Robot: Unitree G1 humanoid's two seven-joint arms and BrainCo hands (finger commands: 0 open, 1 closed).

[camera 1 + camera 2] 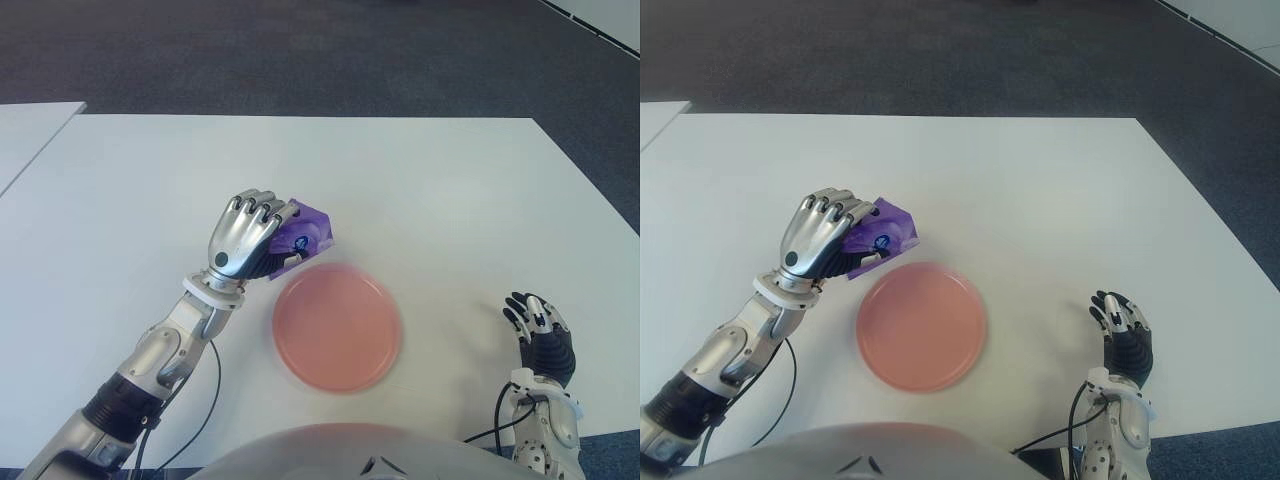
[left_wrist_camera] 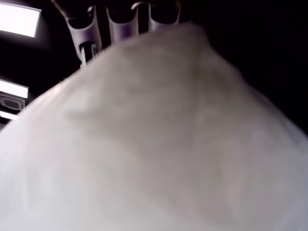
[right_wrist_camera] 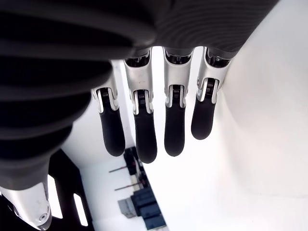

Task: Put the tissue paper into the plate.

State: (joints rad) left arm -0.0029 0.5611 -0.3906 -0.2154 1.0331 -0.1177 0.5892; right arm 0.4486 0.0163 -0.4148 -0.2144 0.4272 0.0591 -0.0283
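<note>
The left hand [image 1: 243, 236] is closed around the tissue paper [image 1: 302, 238], a small purple packet with a dark printed mark on its wrapper. Its fingers [image 1: 256, 208] curl over the far side of the packet, and the packet's right end sticks out past them. Hand and packet sit just beyond the far-left edge of the plate [image 1: 337, 326], close to its rim; the packet is outside the plate, not over its middle. Whether the packet touches the tabletop [image 1: 440, 190] or is lifted slightly off it cannot be told from the eye views.

The plate is round, flat and pink, and it lies on the white tabletop near the robot's body, a little left of the scene's centre. Nothing lies in it.

The left wrist view is almost filled by a pale, blurred surface pressed close to the camera, with only the bases of a few fingers [image 2: 85, 33] showing at one edge against a dark background, so it adds little about the grip.

The right hand [image 1: 1125, 338] shows at the near right of the tabletop, well apart from the plate. In its own wrist view its fingers [image 3: 144, 134] hang straight and slightly spread, with dark pads and silver joints, holding nothing.

A dark cable [image 1: 205, 400] loops beside the left forearm.
</note>
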